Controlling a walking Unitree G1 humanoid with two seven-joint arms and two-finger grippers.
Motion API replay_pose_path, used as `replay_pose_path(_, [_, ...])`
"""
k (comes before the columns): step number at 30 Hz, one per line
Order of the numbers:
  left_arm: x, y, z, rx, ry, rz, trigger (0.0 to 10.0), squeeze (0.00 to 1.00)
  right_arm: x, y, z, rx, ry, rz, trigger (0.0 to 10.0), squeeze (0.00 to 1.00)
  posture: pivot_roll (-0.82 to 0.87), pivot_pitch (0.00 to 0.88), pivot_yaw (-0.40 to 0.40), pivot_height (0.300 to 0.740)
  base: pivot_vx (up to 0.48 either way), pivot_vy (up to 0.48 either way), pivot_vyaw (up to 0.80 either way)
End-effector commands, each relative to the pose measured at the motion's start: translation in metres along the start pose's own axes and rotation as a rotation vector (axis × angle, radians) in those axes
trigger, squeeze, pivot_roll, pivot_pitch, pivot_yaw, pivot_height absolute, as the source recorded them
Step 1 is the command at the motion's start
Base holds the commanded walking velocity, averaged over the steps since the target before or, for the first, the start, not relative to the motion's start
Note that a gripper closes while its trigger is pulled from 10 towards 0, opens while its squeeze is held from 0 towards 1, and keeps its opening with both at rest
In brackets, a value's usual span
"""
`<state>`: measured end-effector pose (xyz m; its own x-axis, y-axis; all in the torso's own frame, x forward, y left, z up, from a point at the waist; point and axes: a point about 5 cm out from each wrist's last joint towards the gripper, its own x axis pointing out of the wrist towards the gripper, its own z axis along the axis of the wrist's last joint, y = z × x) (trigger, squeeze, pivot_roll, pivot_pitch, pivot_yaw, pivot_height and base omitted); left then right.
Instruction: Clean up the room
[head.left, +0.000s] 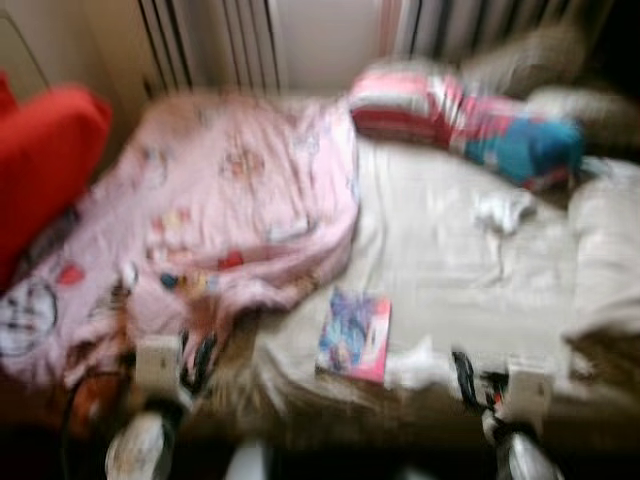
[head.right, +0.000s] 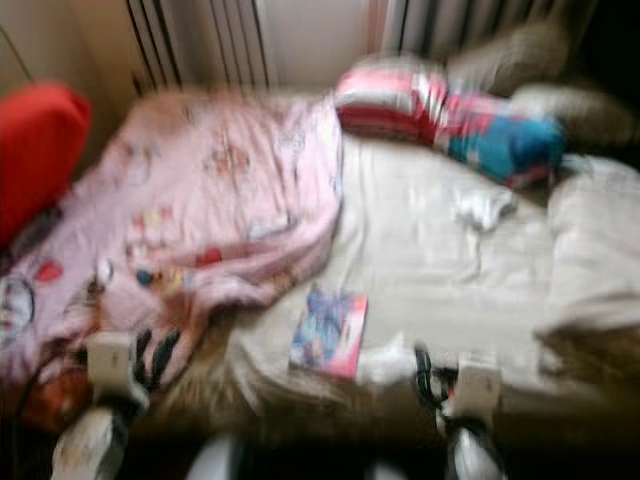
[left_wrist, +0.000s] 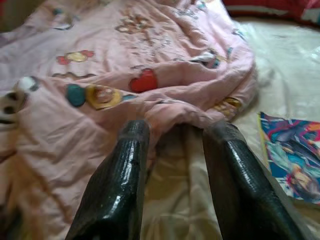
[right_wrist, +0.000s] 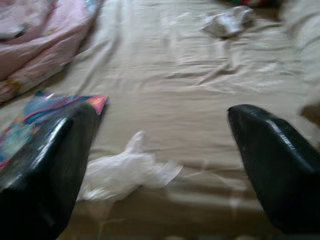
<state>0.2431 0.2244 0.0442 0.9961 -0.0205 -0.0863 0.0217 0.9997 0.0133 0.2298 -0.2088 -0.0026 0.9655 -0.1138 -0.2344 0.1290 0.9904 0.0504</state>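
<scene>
Left to right on the bed (head.left: 450, 260): red cushion (head.left: 45, 160); pink blanket (head.left: 220, 210), my left tool (left_wrist: 175, 137) parted and empty at its fold; picture book (head.left: 353, 335); crumpled white wrapper (right_wrist: 125, 172), my right tool (right_wrist: 160, 145) wide open, empty, hovering over it. I judge litter pickup comes next: lower, close.

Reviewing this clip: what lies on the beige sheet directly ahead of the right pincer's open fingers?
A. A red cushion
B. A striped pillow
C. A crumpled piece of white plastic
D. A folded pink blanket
C. In the right wrist view, the crumpled white plastic lies on the beige sheet between the spread fingers of the right pincer, with the colourful booklet off to one side.
</scene>
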Motion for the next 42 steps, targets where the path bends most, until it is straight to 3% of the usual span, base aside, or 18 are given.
replay_pose_path(1, [0.0,0.002,0.004,0.011,-0.008,0.004,10.0,0.0,0.001,0.004,-0.004,0.007,0.028,0.011,10.0,0.0,0.02,0.045,-0.014,0.65,0.0,0.0,0.0])
replay_pose_path(4, [-0.001,0.006,0.005,0.017,-0.009,0.016,10.0,0.0,0.006,0.011,-0.007,-0.002,0.068,0.037,10.0,0.0,0.04,0.037,-0.014,0.646,0.0,0.0,0.0])
replay_pose_path(9, [-0.002,0.009,0.005,0.024,-0.009,0.023,10.0,0.0,0.011,0.014,-0.004,0.008,0.043,0.04,10.0,0.0,0.06,0.01,-0.004,0.622,0.0,0.0,0.0])
replay_pose_path(16, [-0.002,-0.001,-0.001,0.006,0.001,0.029,10.0,0.0,0.01,-0.001,-0.004,0.001,0.045,-0.004,10.0,0.0,0.03,0.008,-0.033,0.622,0.0,0.0,0.0])
replay_pose_path(27, [0.009,-0.009,-0.002,-0.025,0.006,0.02,10.0,0.0,0.009,-0.014,0.0,-0.026,0.029,-0.028,10.0,0.0,-0.03,0.022,-0.05,0.622,0.0,0.0,0.0])
replay_pose_path(42, [0.008,0.002,0.003,0.005,-0.002,0.032,10.0,0.0,0.005,-0.004,-0.012,0.005,0.066,-0.009,10.0,0.0,0.01,0.046,-0.023,0.622,0.066,0.0,0.24])
